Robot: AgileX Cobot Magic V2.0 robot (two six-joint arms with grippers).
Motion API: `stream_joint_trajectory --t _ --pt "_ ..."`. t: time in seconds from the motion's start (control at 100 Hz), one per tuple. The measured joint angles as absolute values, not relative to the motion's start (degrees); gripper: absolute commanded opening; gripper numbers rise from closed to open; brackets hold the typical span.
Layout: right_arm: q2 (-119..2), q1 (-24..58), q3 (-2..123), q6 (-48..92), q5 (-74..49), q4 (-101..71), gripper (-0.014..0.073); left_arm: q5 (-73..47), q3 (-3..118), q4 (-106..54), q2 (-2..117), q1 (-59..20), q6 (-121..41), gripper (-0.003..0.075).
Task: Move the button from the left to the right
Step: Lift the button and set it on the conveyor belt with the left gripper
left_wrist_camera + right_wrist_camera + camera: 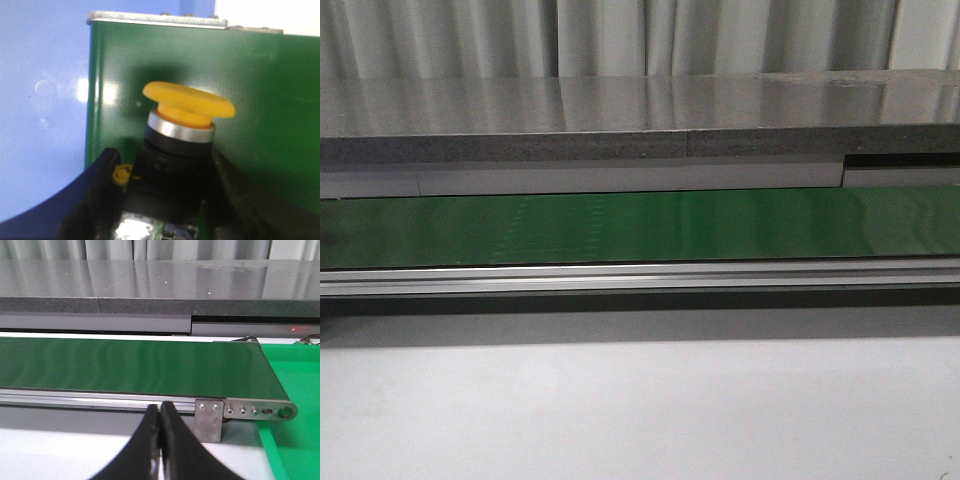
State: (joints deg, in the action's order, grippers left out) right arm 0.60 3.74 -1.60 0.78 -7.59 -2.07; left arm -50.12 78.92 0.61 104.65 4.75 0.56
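Observation:
The button has a yellow-orange mushroom cap, a silver ring and a dark body. It appears only in the left wrist view, standing over the end of the green conveyor belt. My left gripper is shut on the button's dark body, one black finger on each side. In the right wrist view my right gripper is shut and holds nothing, hovering in front of the belt's rail. Neither gripper nor the button shows in the front view.
The green belt runs across the front view with an aluminium rail along its near side and a white table in front. A grey counter lies behind. A metal bracket and a green mat sit at the belt's end.

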Motion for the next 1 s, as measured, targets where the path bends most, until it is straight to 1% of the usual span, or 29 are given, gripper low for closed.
stream_joint_trajectory --t 0.01,0.02,0.05,0.1,0.15,0.19,0.56,1.0 --pt "0.6 3.74 -1.6 0.78 -7.59 -2.07 -0.0067 -50.23 78.92 0.61 104.65 4.75 0.56 0.0405" --pt "0.6 3.74 -1.6 0.78 -7.59 -2.07 -0.0067 -50.23 78.92 0.61 104.65 4.75 0.56 0.0405" --pt "0.6 3.74 -1.6 0.78 -7.59 -2.07 -0.0067 -50.23 78.92 0.61 104.65 4.75 0.56 0.0475" --pt "0.6 3.74 -1.6 0.78 -7.59 -2.07 -0.0067 -50.34 78.92 0.61 104.65 4.75 0.56 0.0554" --pt "0.6 3.74 -1.6 0.78 -7.59 -2.07 -0.0067 -50.34 78.92 0.61 104.65 4.75 0.56 0.0604" --pt "0.6 3.74 -1.6 0.78 -7.59 -2.07 -0.0067 -50.34 78.92 0.61 104.65 4.75 0.56 0.0624" --pt "0.6 3.74 -1.6 0.78 -7.59 -2.07 -0.0067 -51.64 78.92 -1.72 104.07 4.75 0.0 0.0624" --pt "0.6 3.74 -1.6 0.78 -7.59 -2.07 -0.0067 -51.77 78.92 -5.74 95.02 4.66 -4.5 0.0621"
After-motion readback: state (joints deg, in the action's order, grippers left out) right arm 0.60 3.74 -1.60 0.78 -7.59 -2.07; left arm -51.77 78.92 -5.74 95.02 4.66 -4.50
